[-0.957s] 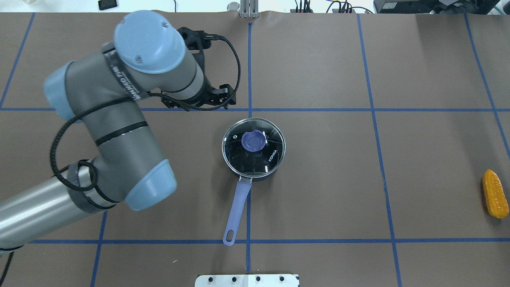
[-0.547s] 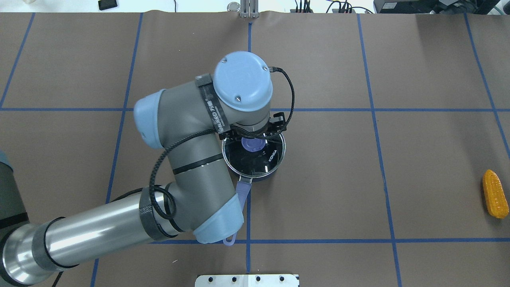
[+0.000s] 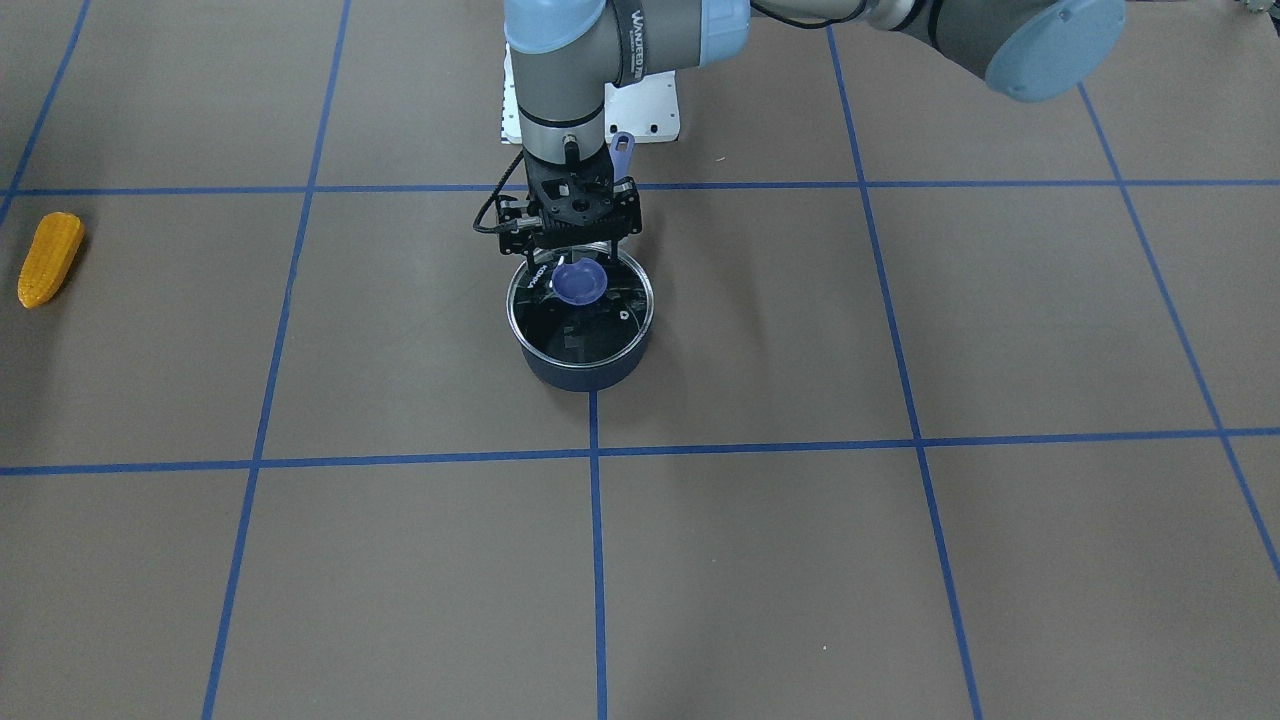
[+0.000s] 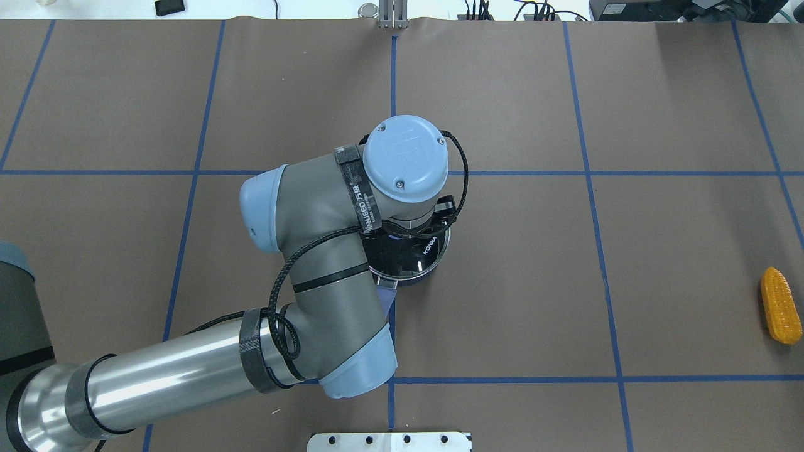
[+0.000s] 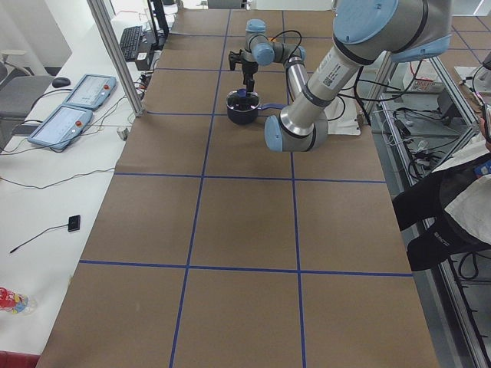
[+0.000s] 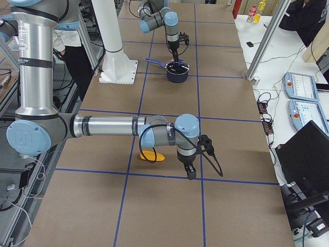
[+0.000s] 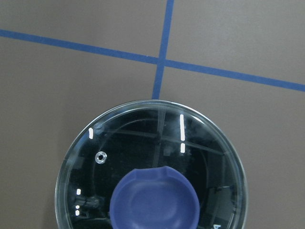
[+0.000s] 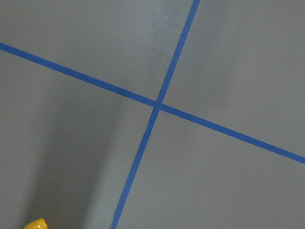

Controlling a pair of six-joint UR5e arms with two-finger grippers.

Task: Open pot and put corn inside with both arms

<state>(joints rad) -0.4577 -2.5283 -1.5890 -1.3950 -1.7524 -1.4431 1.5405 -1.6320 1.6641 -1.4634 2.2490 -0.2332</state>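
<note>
While the left gripper point(image 3: 570, 250) hangs right over the blue knob point(image 3: 580, 283) of the glass lid point(image 3: 592, 325), its fingers show against the dark glass, spread wide open. Overhead, the left arm point(image 4: 314, 251) hides most of the pot point(image 4: 416, 254). The right gripper point(image 6: 191, 176) shows only from the side, and its state is unreadable. The corn point(image 4: 781, 305) lies on the desk point(image 4: 565, 282) at 4 o'clock from the pot, well apart; the right wrist camera clips all but its tip.

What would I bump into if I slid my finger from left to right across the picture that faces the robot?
corn → pot → left arm's blue elbow cap
</note>
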